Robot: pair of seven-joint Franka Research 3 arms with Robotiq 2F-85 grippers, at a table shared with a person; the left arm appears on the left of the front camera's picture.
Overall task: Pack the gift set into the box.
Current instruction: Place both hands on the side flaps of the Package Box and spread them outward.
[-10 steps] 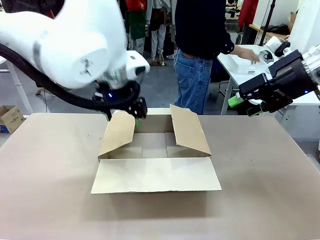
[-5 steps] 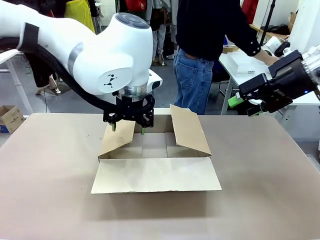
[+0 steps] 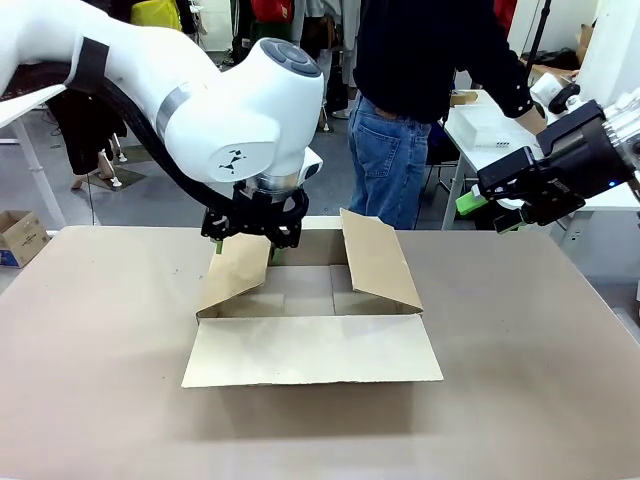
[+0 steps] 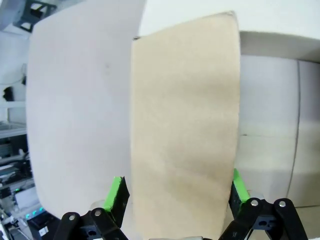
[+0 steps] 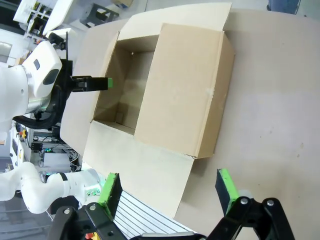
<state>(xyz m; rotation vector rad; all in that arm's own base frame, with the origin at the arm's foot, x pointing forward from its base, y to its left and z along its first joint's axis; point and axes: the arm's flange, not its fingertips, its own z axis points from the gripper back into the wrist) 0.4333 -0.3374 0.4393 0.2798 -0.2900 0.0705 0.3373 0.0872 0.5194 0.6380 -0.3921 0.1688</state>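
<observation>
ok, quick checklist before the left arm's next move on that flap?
1. Left gripper open, astride left flap: ok.
2. Pads touching the flap: cannot tell.
3. Left flap folded outward: not ok, leans inward.
4. Right flap folded outward: not ok, leans inward too.
5. Box inside empty: ok.
6. Right gripper open, empty, off to the side of the box: ok.
</observation>
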